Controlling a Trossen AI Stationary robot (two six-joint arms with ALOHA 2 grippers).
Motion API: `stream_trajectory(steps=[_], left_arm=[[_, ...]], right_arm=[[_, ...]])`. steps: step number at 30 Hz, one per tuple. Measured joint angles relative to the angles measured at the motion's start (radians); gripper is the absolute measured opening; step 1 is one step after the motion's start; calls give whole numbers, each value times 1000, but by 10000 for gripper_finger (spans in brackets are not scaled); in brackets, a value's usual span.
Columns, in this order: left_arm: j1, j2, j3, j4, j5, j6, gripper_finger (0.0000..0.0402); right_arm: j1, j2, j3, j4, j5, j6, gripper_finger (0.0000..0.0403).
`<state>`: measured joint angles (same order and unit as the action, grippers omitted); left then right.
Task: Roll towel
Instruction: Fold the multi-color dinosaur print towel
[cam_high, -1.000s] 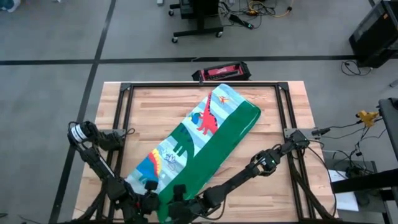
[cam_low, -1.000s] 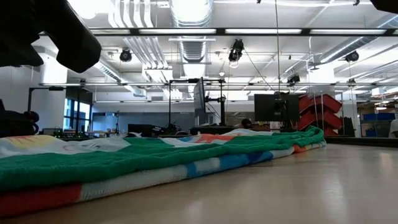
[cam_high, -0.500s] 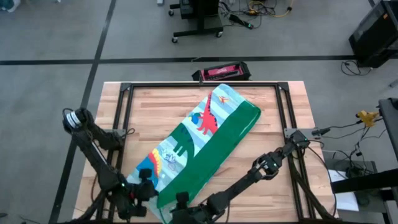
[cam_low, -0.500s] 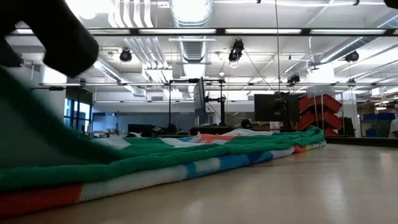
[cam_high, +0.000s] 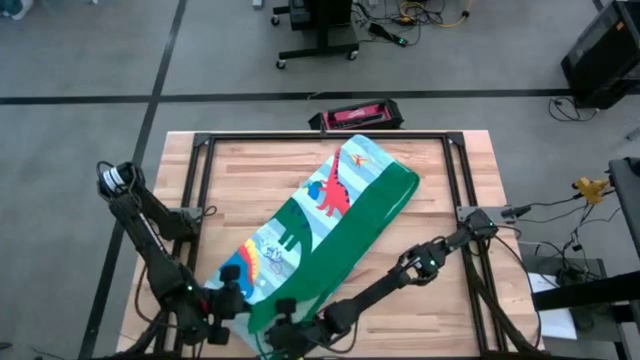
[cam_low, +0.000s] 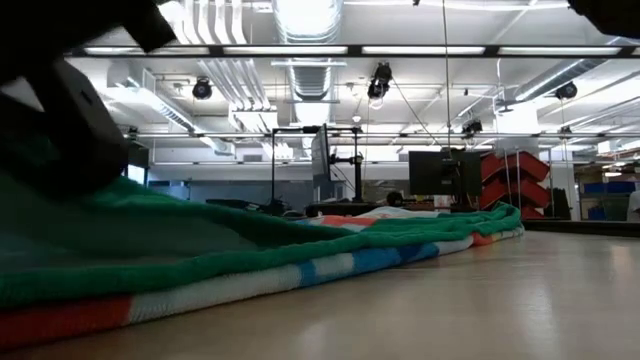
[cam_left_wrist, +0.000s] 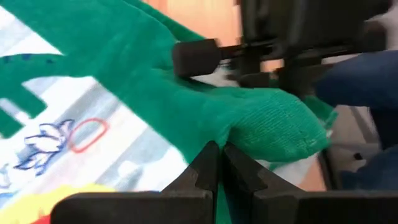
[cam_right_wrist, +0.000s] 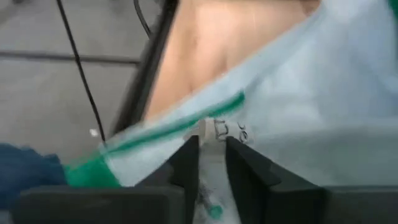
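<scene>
From above, the towel (cam_high: 325, 235) lay in a long folded strip slanting across the wooden table (cam_high: 250, 170), from the far middle down to the near edge. The left arm bent low along the table's left side, and the left gripper (cam_high: 228, 305) sat at the towel's near left corner. The right arm stretched across from the right side, and the right gripper (cam_high: 283, 335) sat at the near end of the green edge, just beside the left one. Bare wood lay open on both sides of the towel, with more room to the right, and a red box (cam_high: 355, 114) sat just past the far edge. From table height, the towel (cam_low: 250, 255) ran flat into the distance, and its near end rose in a green hump under a dark arm part (cam_low: 55, 130); smooth table lay open on the right. In the left wrist view, the left gripper (cam_left_wrist: 217, 155) had its fingers pinched tight on a fold of green towel (cam_left_wrist: 267, 121), with the other arm close behind it. In the right wrist view, the right gripper (cam_right_wrist: 208, 152) was closing on the towel's pale underside (cam_right_wrist: 311, 87) by its green trim, lifted off the wood.
</scene>
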<state>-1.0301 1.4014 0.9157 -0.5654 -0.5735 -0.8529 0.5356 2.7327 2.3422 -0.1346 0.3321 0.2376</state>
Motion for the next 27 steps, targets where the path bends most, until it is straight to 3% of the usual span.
stream_trajectory(steps=[2, 8, 18, 22, 27], left_arm=[[5, -2, 0, -11, -18, -1, 0], [21, 0, 0, -19, -31, 6, 0], [21, -25, 0, -45, -30, 6, 0], [21, -27, 0, -65, -37, 0, 0], [21, -26, 0, -64, -43, -1, 0]], right_arm=[[-7, 8, 1, 4, -1, -7, 7], [-32, 33, 1, -4, 10, -6, 6], [10, -89, 14, -131, 274, -124, 6], [33, -98, 10, -188, 329, -134, 37], [63, -124, 13, -168, 489, -188, 116]])
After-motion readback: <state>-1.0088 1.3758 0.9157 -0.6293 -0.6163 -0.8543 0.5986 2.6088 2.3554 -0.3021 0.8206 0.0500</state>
